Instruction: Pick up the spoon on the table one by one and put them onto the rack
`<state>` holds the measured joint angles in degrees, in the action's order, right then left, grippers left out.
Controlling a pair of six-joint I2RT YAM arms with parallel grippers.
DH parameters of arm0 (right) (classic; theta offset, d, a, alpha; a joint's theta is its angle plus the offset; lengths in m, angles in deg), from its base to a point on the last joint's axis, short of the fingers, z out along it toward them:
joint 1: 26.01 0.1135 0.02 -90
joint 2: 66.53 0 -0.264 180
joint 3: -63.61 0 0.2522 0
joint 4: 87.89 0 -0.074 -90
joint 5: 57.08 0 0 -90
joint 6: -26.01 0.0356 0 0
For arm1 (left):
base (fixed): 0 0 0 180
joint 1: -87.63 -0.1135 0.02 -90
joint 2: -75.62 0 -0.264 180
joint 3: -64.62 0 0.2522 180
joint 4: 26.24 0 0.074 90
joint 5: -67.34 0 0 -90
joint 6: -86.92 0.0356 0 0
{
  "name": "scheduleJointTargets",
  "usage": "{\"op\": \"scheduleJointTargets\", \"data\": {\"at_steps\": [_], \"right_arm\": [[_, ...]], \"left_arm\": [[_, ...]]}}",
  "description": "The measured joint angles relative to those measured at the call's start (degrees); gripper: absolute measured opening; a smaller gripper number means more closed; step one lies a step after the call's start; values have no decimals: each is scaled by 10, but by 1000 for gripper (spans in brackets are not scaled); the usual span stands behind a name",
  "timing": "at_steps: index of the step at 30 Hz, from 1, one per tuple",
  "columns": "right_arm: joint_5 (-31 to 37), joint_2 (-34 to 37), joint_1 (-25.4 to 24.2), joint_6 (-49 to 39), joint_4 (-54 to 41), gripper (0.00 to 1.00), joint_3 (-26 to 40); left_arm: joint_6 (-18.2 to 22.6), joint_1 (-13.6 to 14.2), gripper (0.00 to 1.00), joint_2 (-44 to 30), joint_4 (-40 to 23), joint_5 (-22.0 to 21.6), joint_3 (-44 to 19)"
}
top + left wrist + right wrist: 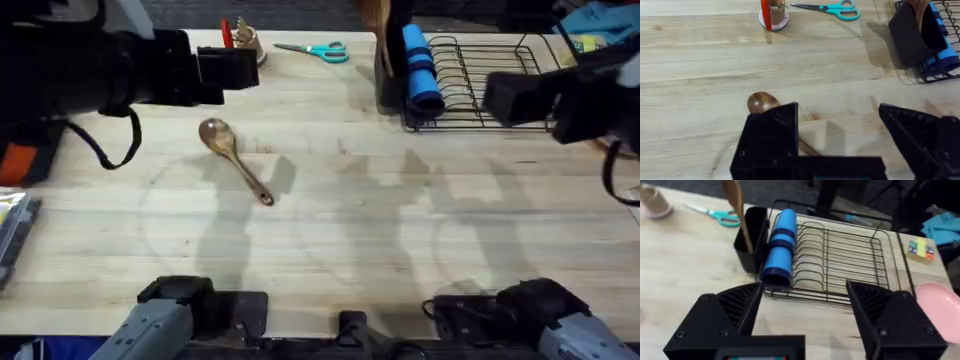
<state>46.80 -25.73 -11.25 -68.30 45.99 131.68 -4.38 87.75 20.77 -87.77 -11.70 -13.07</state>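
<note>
No lettering I can read anywhere, small yellow tag [919, 248] past the rack [840, 260] carries coloured marks too blurred for me, nothing printed on my bench [400, 220]

One spoon [234, 160] lies on the desk [330, 230], left of centre, its handle pointing toward the near right. The rack [470, 85] sits at the far right. Its utensil holder [751, 240], on the rack's left end, has a second spoon [736, 207] standing in it. Scissors [315, 50] lie at the far edge, left of the rack.
</note>
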Motion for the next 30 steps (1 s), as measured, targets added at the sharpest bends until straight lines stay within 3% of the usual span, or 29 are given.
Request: {"op": "scheduleJointTargets", "data": {"at_steps": [16,24,30], "right_arm": [[48,-20,0,33,0,996,0],[48,-20,0,33,0,997,0],[48,-20,0,35,0,997,0]], "left_arm": [[-14,0,993,0,-5,-2,0],[-167,0,993,0,-54,-78,0],[-258,0,993,-3,-57,-96,0]]}}
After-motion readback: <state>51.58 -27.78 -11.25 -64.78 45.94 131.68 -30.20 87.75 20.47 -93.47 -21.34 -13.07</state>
